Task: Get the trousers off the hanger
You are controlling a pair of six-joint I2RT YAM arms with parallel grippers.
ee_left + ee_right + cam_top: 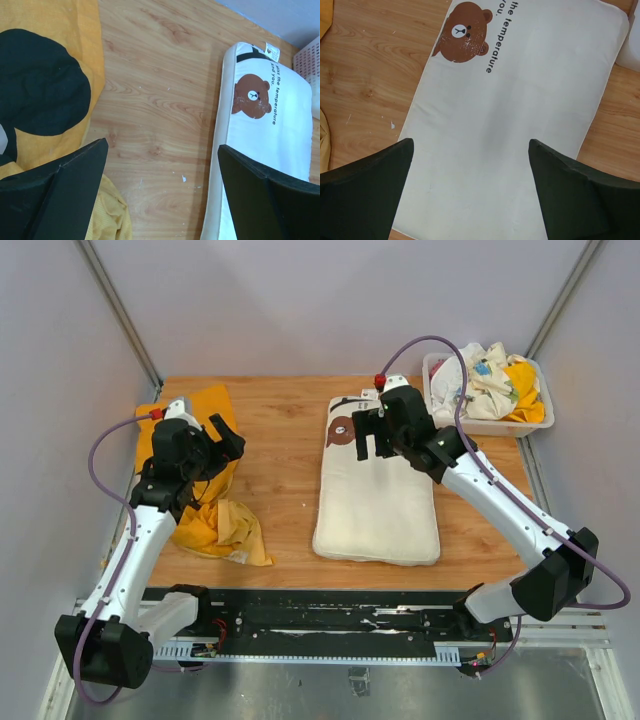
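Observation:
No hanger shows in any view, and I cannot tell which garment is the trousers. A white pillow (375, 495) with a brown bear print (464, 32) lies flat at the table's middle. A crumpled yellow garment (215, 525) with a black patch (40, 85) lies at the left. My left gripper (226, 436) hangs open over that garment's right edge; in the left wrist view, bare wood lies between its fingers (162, 146). My right gripper (372, 440) hovers open above the white pillow's far half (471, 143), holding nothing.
A white plastic basket (490, 425) piled with mixed clothes (495, 380) stands at the back right corner, close to the white pillow's far end. Grey walls close in the table on three sides. A black rail carrying the arm bases runs along the near edge.

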